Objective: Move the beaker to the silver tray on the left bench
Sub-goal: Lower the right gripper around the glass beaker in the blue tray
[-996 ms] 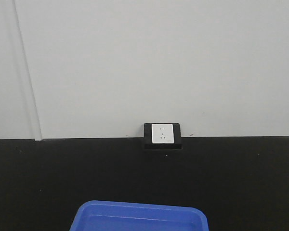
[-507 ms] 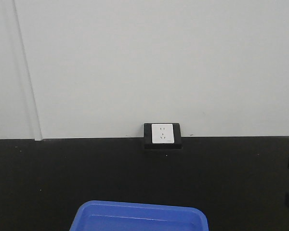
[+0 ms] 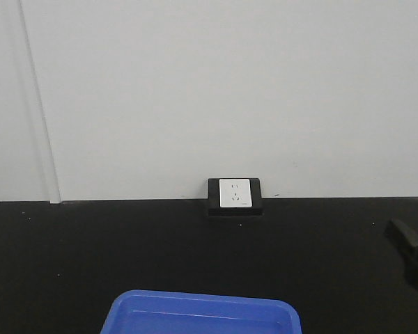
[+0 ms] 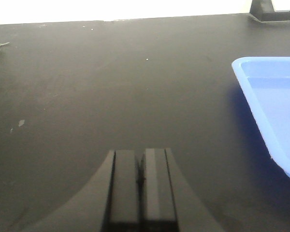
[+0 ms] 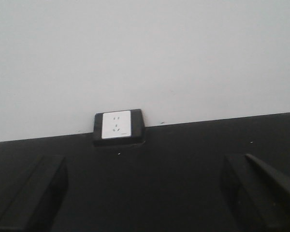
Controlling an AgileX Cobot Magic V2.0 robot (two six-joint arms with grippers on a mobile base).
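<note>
**Barely begun: no beaker in view**

The black counter [image 3: 90,250] carries a blue tray [image 3: 202,313] at its near edge and a wall socket [image 3: 235,193] at its far edge. Beaker and silver tray are out of view. Left jaws pressed together, right jaws spread, both empty; the whole move is left to do.

Wall: you face a plain white wall [image 3: 195,90].
Socket: you can see a white socket [image 3: 235,193] in a black box, right where the wall meets the bench.
Bench: your bench [image 3: 90,257] has a flat black top.
Light: soft and even on the wall.
</note>
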